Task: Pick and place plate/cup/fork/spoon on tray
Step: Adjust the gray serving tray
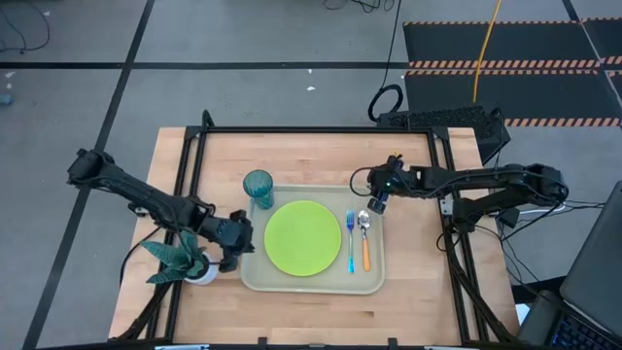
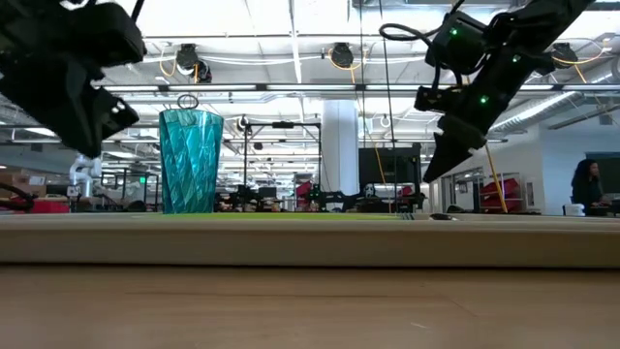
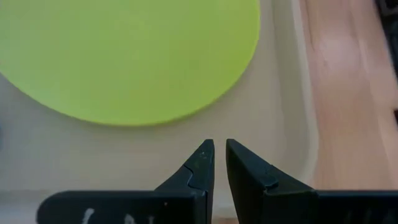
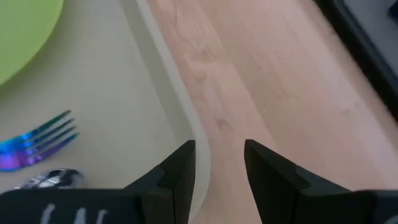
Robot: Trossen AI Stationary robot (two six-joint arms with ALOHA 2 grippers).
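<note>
The beige tray (image 1: 255, 277) lies mid-table. On it rest the lime-green plate (image 1: 302, 237), the blue-handled fork (image 1: 351, 240) and the orange-handled spoon (image 1: 365, 238), side by side to the right of the plate. The teal cup (image 1: 259, 188) stands upright at the tray's far left corner. My left gripper (image 1: 233, 250) hangs over the tray's left rim, its fingers (image 3: 202, 163) almost together with nothing between them, the plate (image 3: 124, 56) just beyond. My right gripper (image 1: 377, 201) hangs open over the tray's far right rim (image 4: 168, 93), holding nothing.
A teal leafy plant in a white pot (image 1: 182, 259) stands at the near left, close beside my left gripper. Bare wooden table (image 1: 418, 282) lies to the right of the tray. A black frame runs along the table's edges (image 1: 187, 175).
</note>
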